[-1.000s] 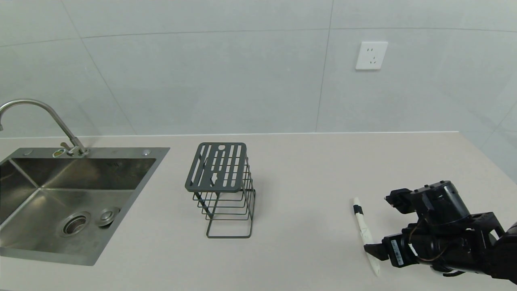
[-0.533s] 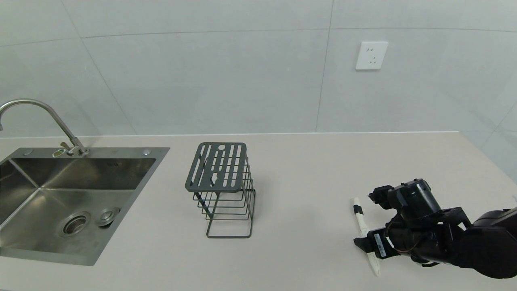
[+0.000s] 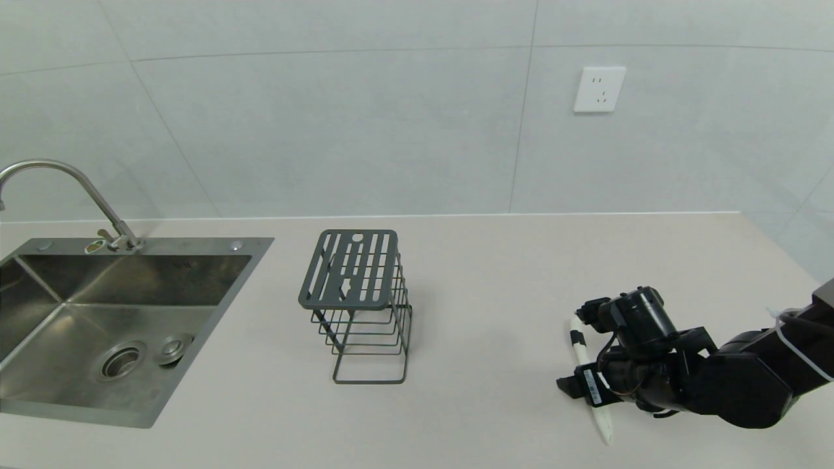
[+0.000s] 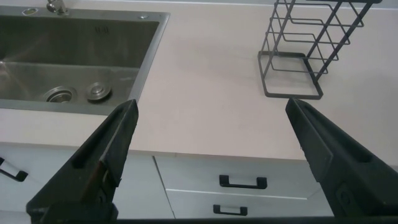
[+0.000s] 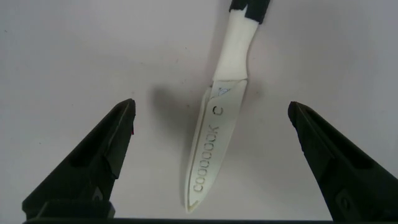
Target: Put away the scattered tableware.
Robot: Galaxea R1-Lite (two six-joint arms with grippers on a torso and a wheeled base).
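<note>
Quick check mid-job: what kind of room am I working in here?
Most likely a kitchen: a stainless steel sink with a curved faucet is set into the countertop, a dark wire rack stands beside it, and a white knife lies farther right.

The sink (image 3: 137,277) is set into the table (image 3: 495,280) at the left, the wire rack (image 3: 350,267) is placed mid-table, and the knife (image 5: 214,124) is laid at the right beneath the right claw (image 3: 581,350).

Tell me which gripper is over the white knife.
The right gripper, open with the white knife lying between its fingers. The left gripper, also open, faces bare counter between sink and rack.
</note>
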